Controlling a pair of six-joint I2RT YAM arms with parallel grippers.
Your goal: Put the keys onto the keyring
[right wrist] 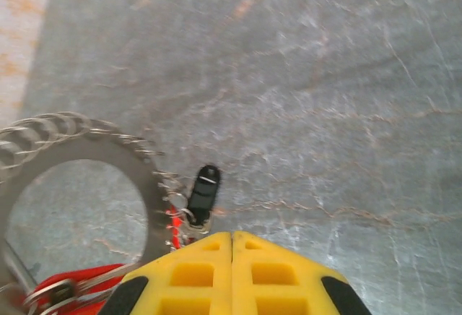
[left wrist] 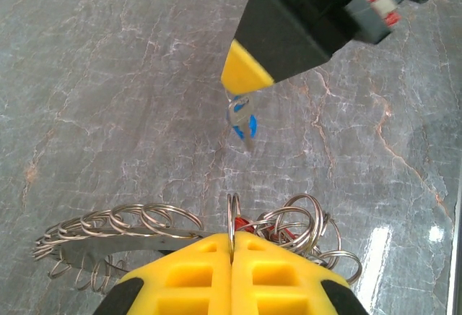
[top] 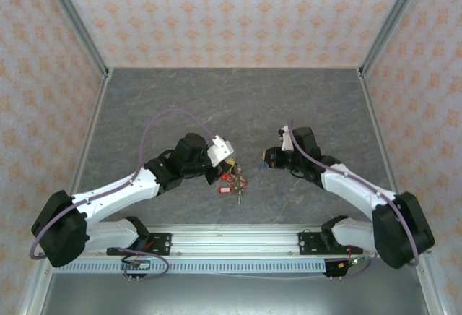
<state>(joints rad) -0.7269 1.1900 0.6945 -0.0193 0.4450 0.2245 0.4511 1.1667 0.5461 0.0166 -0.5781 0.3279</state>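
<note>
Grey veined tabletop (top: 289,105) is seen; red-tagged keys (top: 232,182) are noted nr centre, contact w/ it unclear.

No legible text, label, brand, number or sign noted; tags on the keys (top: 232,180) too small to read.

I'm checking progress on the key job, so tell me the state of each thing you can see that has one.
left gripper: jaws shut on a small loop of the keyring.
right gripper: jaws shut on the blue-tagged key.
keyring: held by the left gripper.
blue-tagged key: hanging from the right gripper, apart from the keyring, not yet on it.
red-tagged keys: already attached to the keyring.
</note>
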